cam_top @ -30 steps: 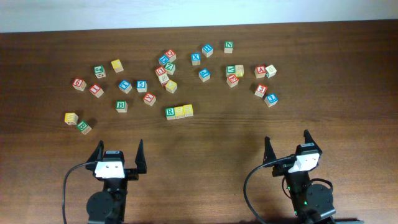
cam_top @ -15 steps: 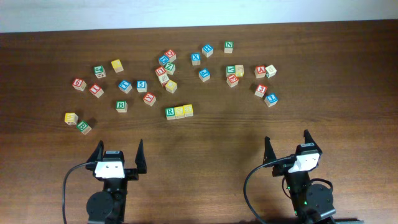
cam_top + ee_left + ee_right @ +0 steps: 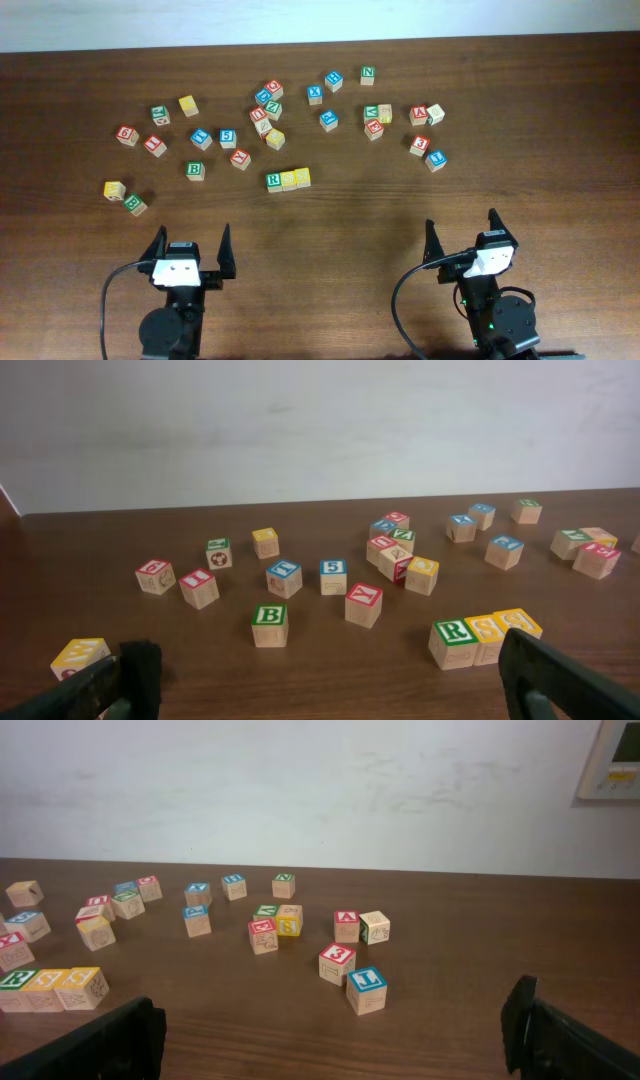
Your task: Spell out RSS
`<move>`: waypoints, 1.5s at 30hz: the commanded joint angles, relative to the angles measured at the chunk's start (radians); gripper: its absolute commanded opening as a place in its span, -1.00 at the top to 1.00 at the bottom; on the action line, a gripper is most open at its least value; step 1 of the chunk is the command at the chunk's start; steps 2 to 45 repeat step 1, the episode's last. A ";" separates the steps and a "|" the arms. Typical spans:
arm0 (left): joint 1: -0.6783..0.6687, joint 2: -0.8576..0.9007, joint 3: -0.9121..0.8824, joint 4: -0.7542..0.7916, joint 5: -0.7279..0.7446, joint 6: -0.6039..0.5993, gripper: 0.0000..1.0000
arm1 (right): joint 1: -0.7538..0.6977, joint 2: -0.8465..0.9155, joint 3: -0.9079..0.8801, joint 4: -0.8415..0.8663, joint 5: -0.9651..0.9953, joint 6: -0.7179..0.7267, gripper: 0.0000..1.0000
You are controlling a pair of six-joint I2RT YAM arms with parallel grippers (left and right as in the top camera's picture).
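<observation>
The green R cube (image 3: pixel 273 181) and two yellow S cubes (image 3: pixel 289 179) (image 3: pixel 302 177) sit touching in a row at the table's middle, reading R S S. In the left wrist view the row shows as R (image 3: pixel 453 642), S (image 3: pixel 485 637), S (image 3: pixel 520 628). In the right wrist view the row is at the far left: R (image 3: pixel 14 988), S (image 3: pixel 46 988), S (image 3: pixel 84 986). My left gripper (image 3: pixel 190 243) is open and empty near the front edge, left of the row. My right gripper (image 3: pixel 462 232) is open and empty at the front right.
Many other letter cubes lie scattered across the far half of the table, among them a green B cube (image 3: pixel 195 170), a yellow cube (image 3: pixel 114 189) at the left and a blue cube (image 3: pixel 436 160) at the right. A white wall stands behind the table.
</observation>
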 commanded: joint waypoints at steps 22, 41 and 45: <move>0.007 -0.007 -0.002 -0.004 -0.004 -0.006 -0.98 | -0.006 -0.003 -0.009 -0.004 -0.005 -0.006 -0.97; 0.007 -0.007 -0.002 -0.004 -0.004 -0.006 -0.98 | -0.006 -0.003 -0.009 -0.004 -0.005 -0.006 -0.97; 0.007 -0.007 -0.002 -0.004 -0.004 -0.006 -0.98 | -0.006 -0.003 -0.009 -0.004 -0.005 -0.006 -0.97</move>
